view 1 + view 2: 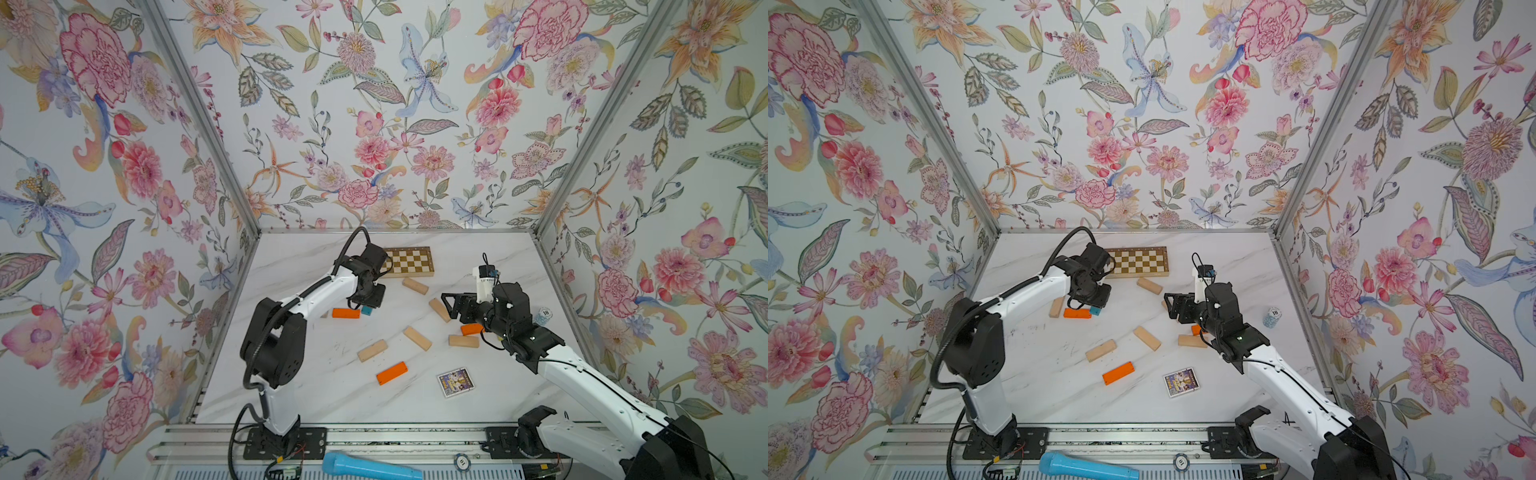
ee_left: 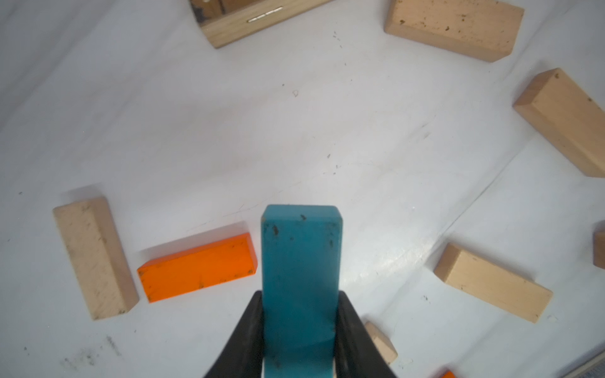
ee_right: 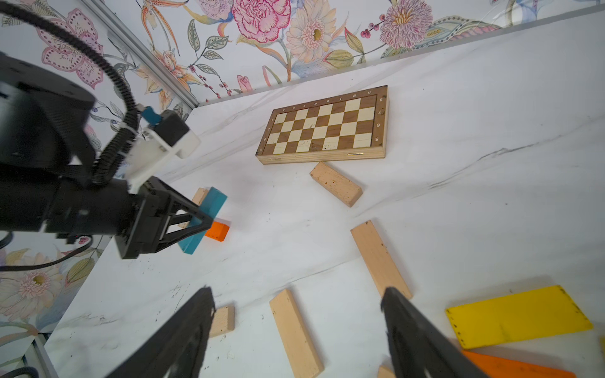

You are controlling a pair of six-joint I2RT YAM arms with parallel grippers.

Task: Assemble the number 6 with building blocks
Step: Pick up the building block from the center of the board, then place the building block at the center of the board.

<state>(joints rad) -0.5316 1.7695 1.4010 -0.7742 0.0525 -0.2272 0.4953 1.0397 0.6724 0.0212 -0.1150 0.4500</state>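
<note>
My left gripper [image 2: 300, 294] is shut on the teal-blue block [image 2: 301, 255], gripping its long sides; the block juts out past the fingertips. In both top views this block [image 1: 366, 310] [image 1: 1095, 310] sits at the right end of an orange block [image 1: 345, 313], which has a pale block [image 1: 1056, 307] on its other side. Further pale blocks [image 1: 414, 286] [image 1: 417, 338] [image 1: 372, 350] and an orange one [image 1: 391, 372] lie scattered over the middle of the table. My right gripper [image 3: 298, 294] [image 1: 449, 307] hangs open above pale blocks, with a yellow block [image 3: 517, 315] beside it.
The checkered board [image 1: 409, 261] lies at the back of the table. A card box [image 1: 455, 382] sits near the front and a chip stack [image 1: 542, 316] by the right wall. The blue microphone [image 1: 370, 467] rests on the front rail. Walls enclose three sides.
</note>
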